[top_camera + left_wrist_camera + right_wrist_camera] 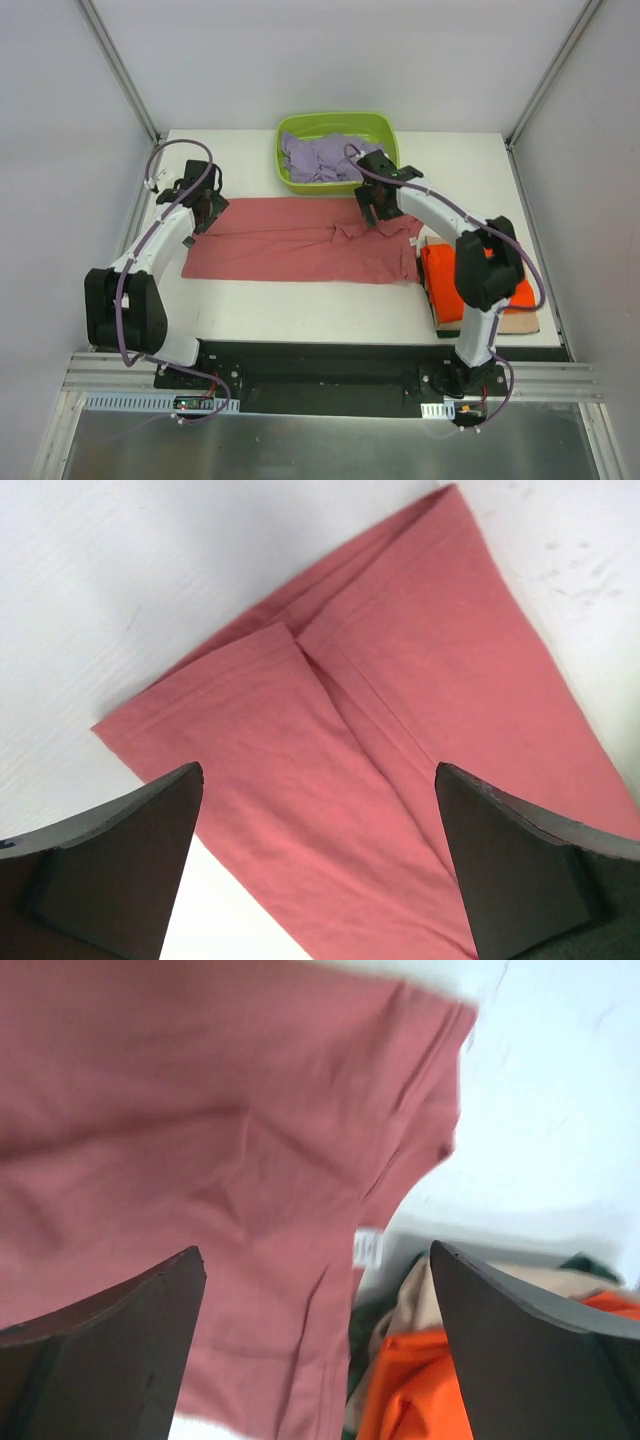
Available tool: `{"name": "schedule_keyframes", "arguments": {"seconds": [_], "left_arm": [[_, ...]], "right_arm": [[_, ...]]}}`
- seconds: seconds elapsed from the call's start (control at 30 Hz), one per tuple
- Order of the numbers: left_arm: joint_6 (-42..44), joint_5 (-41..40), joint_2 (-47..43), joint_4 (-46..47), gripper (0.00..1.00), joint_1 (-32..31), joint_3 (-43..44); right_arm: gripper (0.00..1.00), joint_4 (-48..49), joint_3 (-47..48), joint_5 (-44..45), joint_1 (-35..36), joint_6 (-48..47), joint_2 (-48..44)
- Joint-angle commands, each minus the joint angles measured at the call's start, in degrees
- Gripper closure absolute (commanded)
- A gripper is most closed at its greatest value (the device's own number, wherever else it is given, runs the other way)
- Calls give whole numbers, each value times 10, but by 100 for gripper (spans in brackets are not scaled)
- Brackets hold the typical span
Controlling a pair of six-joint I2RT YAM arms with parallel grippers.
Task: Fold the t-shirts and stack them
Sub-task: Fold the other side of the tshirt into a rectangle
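Two arms work over the salmon-red t-shirt [300, 240], which lies flat on the table [300, 310]. Behind it, the green tub [335, 117] holds the lavender t-shirt [315, 158]. At its right end, the orange t-shirt [440, 285] tops the tan t-shirt [515, 322]. The left gripper [205, 207] is over its left end, jaws wide and empty. The right gripper [372, 207] is over its far edge, also released.

Place: pretty clearly a robot lab test cell, not a home
Walls: plain white panels [60, 120] boxing in the table [300, 305], metal struts [120, 70] at the corners
Rig: left arm [160, 240] and right arm [440, 213] on a black base plate [320, 365], aluminium rails [330, 405], loose cables [172, 143]
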Motion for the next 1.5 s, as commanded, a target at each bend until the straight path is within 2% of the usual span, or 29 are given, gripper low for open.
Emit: {"name": "schedule_keyframes", "arguments": {"seconds": [0.0,0.1,0.2,0.6,0.8,1.03,1.27,1.33,1.47], "left_arm": [[66,93,-40,33,1,-4,-32],[83,163,-39,71,1,-8,-66],[90,207,-32,104,1,-9,-97],[84,167,7,117,1,-4,-167],[78,147,-7,116,1,0,-192],[76,144,-40,110,1,2,-210],[74,150,-53,99,1,2,-231],[70,150,-61,96,1,2,-243],[71,133,-80,91,1,2,-258]], "right_arm": [[4,74,-139,-131,5,29,-160],[4,155,-223,-309,6,45,-190],[4,193,-237,-358,7,64,-165],[4,220,-68,-309,1,39,27],[4,259,-2,-250,1,19,57],[4,283,-80,-242,5,-7,-25],[4,256,-220,-266,21,46,-105],[4,258,-245,-295,23,53,-108],[4,252,-241,-253,20,52,-81]]}}
